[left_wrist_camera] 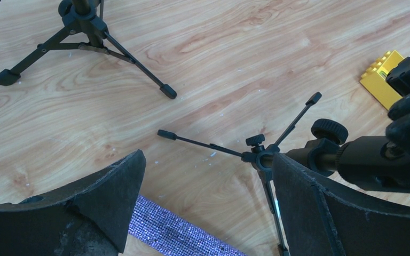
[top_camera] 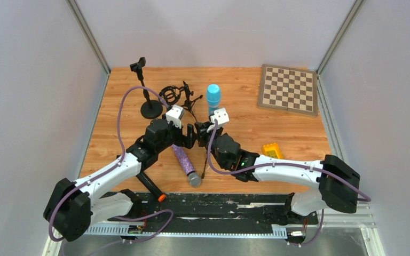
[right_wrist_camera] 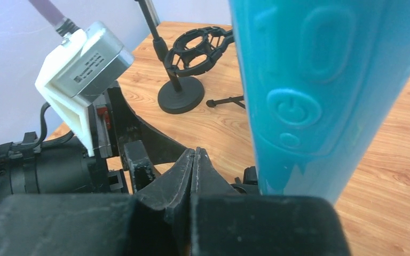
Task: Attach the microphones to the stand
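Left gripper (left_wrist_camera: 208,173): jaws spread wide, nothing in them. In its wrist view the fingers straddle the hub of a small tripod (left_wrist_camera: 256,156), whose legs splay over the table (top_camera: 277,128). The right finger sits just beside the hub and the left finger is well off it. The tripod's stem (left_wrist_camera: 371,160) runs off to the right.

Right gripper (right_wrist_camera: 193,160): clenched, pads together, nothing visible between them. The blue mic (right_wrist_camera: 309,90) rises just beside it, roughly upright, button side to the camera. I cannot tell what carries its lower end; my guess is the tripod's clip.

The purple mic (top_camera: 184,162) lies flat on the table, close under the left fingers. The black mic (top_camera: 150,186) lies beside the left forearm, untouched. The round-base stand (top_camera: 150,109) and shock mount (top_camera: 171,96) at the far side both carry no mic.

Reading: I am about to steady the tripod with the left gripper so the blue mic can be seated. At most one mic of three is on.

Notes for the close:
- Take the hub or stem, never a leg. The legs look thin and would likely twist.
- Centre first. As it stands, one finger would land early and shove the stand.
- Stay off the knobs.
- Stay above the purple mic, or it rolls.
- No motion on the right gripper; a bump could tip the blue mic.
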{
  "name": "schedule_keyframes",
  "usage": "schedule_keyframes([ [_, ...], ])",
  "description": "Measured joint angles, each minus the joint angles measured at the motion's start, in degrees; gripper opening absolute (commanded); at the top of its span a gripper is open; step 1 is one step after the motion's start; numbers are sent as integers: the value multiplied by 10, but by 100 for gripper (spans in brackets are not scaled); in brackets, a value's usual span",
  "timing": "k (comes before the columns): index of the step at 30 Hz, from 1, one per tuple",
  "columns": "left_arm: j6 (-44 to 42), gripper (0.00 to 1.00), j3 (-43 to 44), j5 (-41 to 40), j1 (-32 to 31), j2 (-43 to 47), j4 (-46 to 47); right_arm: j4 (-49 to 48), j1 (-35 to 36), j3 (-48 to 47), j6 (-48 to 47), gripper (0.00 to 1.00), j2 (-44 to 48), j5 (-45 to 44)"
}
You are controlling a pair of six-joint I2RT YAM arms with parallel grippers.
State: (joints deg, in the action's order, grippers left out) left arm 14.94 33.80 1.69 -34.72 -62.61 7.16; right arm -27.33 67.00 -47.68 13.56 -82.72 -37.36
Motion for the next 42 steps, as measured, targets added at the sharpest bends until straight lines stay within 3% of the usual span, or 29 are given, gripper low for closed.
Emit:
schedule_keyframes([
  [5,-6,99,0,0,0,1,0,35,-13,7,22,13,24,-6],
  [13,-32,100,-1,3,0,24,9,95,-30,10,7,45,64,0],
  [17,-59,100,-19,33,0,38,38,117,-28,4,-9,67,76,35],
  [22,-103,95,-59,104,0,43,70,167,-22,-6,-26,82,108,98],
  [34,-156,91,-97,258,0,-24,189,316,-26,-24,-36,88,188,219],
  [42,-162,91,-97,293,-30,-71,246,323,-15,-26,-33,89,215,267],
])
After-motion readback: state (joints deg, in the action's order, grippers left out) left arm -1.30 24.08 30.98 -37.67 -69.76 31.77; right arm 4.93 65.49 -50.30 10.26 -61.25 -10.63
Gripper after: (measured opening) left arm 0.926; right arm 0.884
